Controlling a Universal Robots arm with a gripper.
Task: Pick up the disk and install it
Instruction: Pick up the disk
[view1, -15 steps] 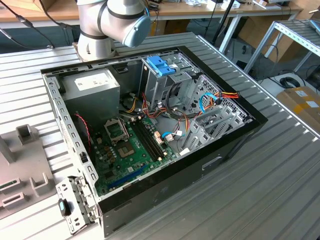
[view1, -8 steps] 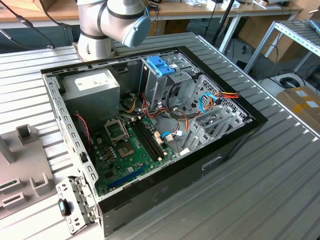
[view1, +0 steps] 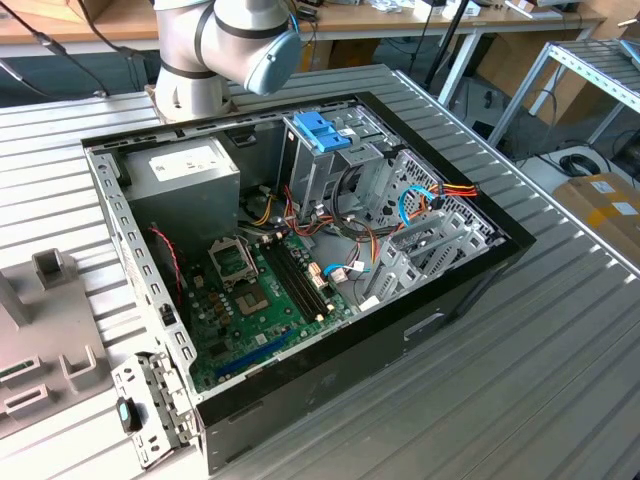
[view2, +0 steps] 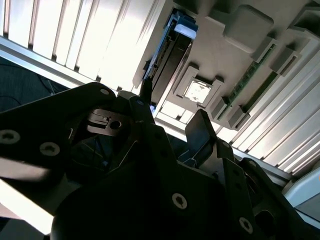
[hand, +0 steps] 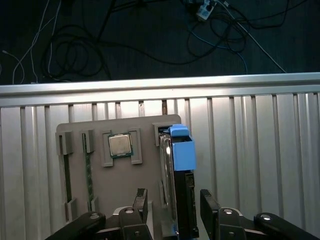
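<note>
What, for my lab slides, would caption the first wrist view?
Open gripper straddling the disk, which stands on edge in a grey holder on the ribbed table.

Open PC case (view1: 330, 385) on the slatted table (view1: 520, 380) — motherboard (view1: 250, 310) exposed, blue handle (view1: 322, 130) atop cage (view1: 318, 180) — grey tray (hand: 115, 190) holding 1 chip (hand: 120, 145).

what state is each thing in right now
claw: open, straddling the disk
disk: upright on edge in the grey holder slot
processor chip: seated in its holder pocket
computer case: lying on its side, panel off
</note>
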